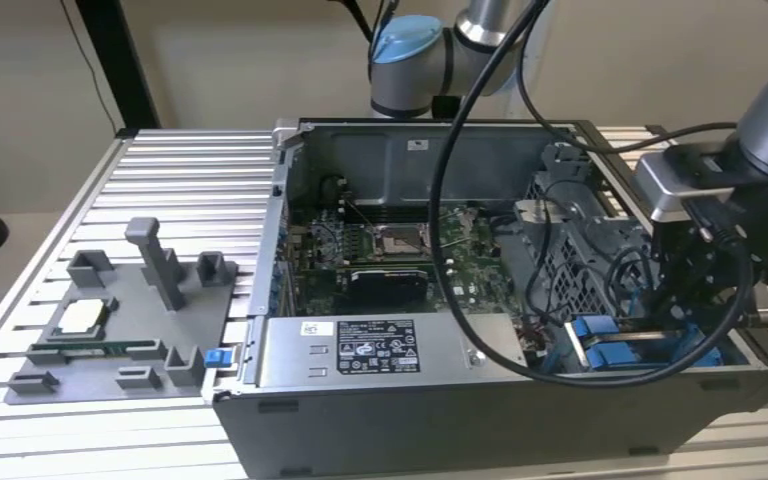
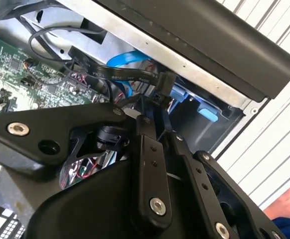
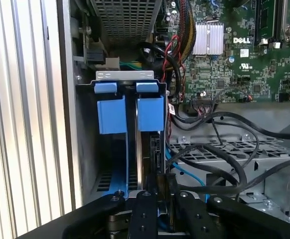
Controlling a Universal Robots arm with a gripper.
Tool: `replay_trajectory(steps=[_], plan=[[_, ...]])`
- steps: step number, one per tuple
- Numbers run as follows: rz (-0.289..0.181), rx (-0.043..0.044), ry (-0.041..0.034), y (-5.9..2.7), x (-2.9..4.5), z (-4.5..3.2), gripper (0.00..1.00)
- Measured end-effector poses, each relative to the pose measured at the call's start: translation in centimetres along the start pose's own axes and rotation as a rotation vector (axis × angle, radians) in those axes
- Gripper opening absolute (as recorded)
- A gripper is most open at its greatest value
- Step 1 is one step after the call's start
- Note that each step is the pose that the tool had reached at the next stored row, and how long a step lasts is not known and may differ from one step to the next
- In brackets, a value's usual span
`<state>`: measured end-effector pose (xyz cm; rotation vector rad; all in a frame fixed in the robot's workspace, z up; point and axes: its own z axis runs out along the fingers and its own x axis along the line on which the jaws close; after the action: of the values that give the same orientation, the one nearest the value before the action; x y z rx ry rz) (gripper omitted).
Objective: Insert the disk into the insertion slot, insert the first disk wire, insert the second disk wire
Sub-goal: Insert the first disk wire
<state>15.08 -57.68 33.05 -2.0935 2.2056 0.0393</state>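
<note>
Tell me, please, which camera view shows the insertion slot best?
The first wrist view: it looks along the insertion slot, with both blue rails plain. The exterior view shows the rails at an angle; the second wrist view catches one blue corner.

White lettering stands on the motherboard (image 3: 234,74) beside the heatsink (image 3: 208,38). The label (image 1: 377,346) on the power-supply box (image 1: 291,360) is illegible.

We see a plain beige wall (image 1: 237,60) behind a silver ribbed aluminium tabletop (image 1: 184,170). A black upright post (image 1: 115,60) rises at its far corner, on the exterior view's left. Light falls evenly.
</note>
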Motion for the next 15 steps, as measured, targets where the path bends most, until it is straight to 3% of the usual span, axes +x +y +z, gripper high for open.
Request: replay_trajectory(steps=[2,3,10,15], plan=[[0.0,-0.0004,-0.0022,0.0,-0.01,0.03,0.0],[0.0,-0.0004,-0.0035,-0.01,-0.02,-0.22,1.0],[0.001,-0.0041,-0.0012,-0.19,-0.3,-3.33,1.0],[0.001,-0.0181,-0.0021,-1.36,-0.4,-3.83,1.0]])
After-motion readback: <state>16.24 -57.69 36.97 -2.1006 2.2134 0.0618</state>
